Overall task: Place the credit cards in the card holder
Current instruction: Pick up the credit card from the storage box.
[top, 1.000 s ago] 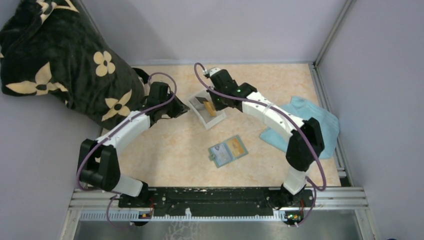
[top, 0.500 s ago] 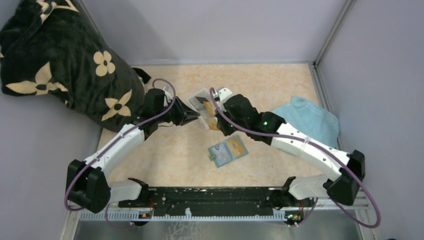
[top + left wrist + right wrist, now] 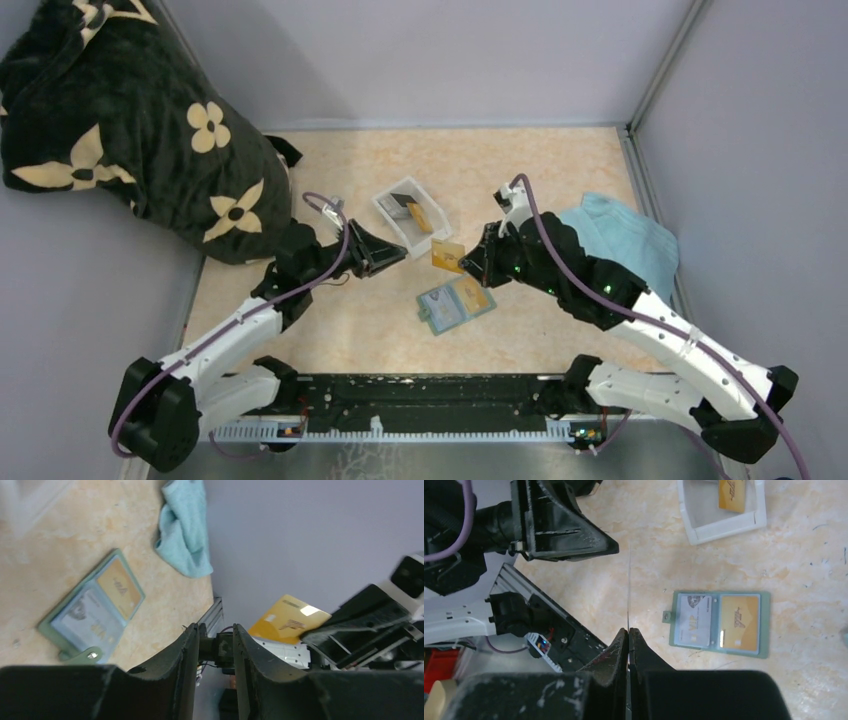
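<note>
Top external view had the right gripper (image 3: 465,262) pinched tight on an orange card (image 3: 447,254) mid-frame, in the air just up-frame of the open card holder (image 3: 456,303). The left gripper (image 3: 399,252) sat part-open and empty, just left of it. Risk: with so thin an edge grip, a clumsy handover could twist the card loose. It was tilted face up, long axis seemingly running left out of the fingertips.

Card holder (image 3: 765,625) open flat, two cards (image 3: 739,622) slotted — orange card (image 3: 447,254) pinched in right claw (image 3: 464,262).
</note>
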`<state>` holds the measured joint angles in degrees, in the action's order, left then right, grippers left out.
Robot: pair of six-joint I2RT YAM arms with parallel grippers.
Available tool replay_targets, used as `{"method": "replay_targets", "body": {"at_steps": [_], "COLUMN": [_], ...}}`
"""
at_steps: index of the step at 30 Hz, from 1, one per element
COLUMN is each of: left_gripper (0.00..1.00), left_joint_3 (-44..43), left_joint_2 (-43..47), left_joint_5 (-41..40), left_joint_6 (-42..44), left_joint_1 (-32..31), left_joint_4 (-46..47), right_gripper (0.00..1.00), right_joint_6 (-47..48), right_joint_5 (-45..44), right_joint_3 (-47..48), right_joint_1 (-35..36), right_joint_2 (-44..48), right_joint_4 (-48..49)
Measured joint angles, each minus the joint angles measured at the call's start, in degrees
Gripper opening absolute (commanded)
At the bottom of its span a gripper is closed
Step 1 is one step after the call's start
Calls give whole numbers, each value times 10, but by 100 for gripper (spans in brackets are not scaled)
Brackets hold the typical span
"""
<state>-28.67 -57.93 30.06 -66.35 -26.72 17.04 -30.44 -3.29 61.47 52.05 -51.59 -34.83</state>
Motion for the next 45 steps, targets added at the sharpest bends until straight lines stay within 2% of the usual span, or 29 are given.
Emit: {"method": "replay_targets", "body": {"at_steps": [7, 11, 19, 27, 45], "left_gripper": [38, 38, 42, 43, 43], "left_joint_3": [5, 5, 5, 4, -22], "left_joint_2": [-26, -55, -50, -55, -76], "left_joint_5": [-48, -82, -156, -181, -197], "left_joint_6": [-37, -48, -65, -80, -87], "left_joint_1": [-107, -143, -157, -162, -171], "left_joint_4": [148, 185, 217, 252, 267], "right_gripper": [0, 0, 0, 0, 0], "right_joint_6": [-106, -165, -239, -287, -348], "right_joint_5": [-21, -46, -63, -62, -44], "right_joint_3": [-101, -147, -157, -201, -229], "right_joint_1": [-17, -28, -50, -50, -51], "right_joint_2": [60, 100, 116, 114, 104], "right_joint_4": [83, 137, 233, 272, 337]}}
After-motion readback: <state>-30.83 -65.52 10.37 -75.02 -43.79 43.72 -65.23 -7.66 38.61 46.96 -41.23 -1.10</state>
